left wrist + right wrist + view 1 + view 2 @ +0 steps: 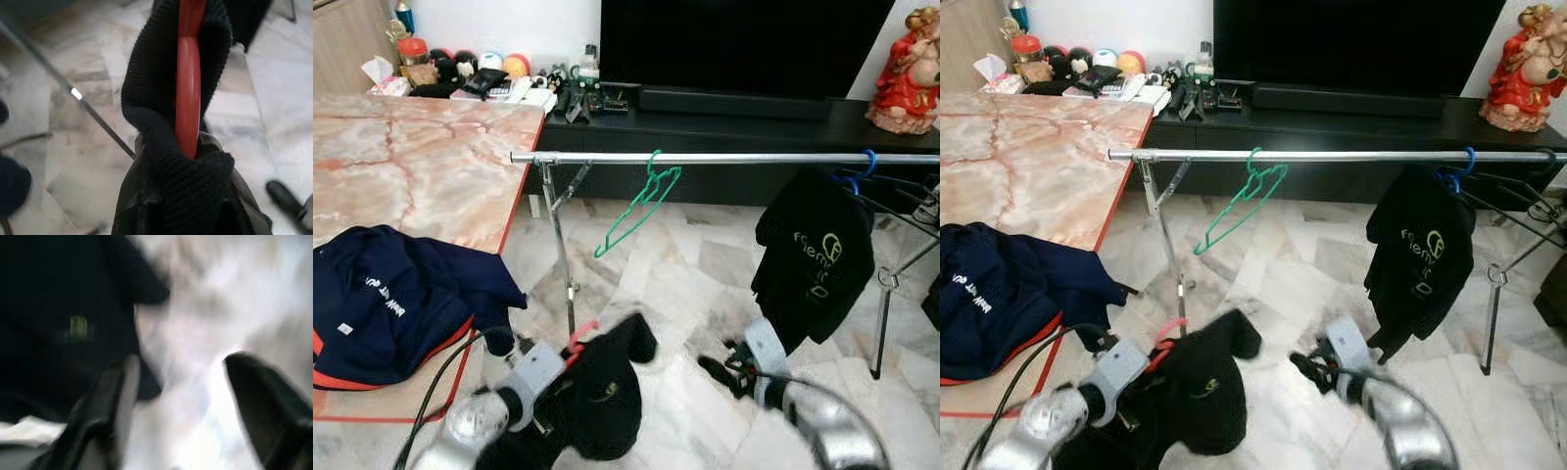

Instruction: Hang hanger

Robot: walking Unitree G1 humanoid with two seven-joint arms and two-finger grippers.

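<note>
Between the left gripper's (570,354) clamped fingers: a red hanger (188,93) wearing a black shirt (602,397); right gripper (178,396) beside it, spread.

The black shirt (813,257) on the rail bears pale green lettering, partly legible as "frien". White print on the navy garment (396,299) is unreadable.

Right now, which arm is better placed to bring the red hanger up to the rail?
Left. The left gripper is shut on the red hanger carrying the black shirt, below the rail. The right gripper is open, holding nothing.
</note>
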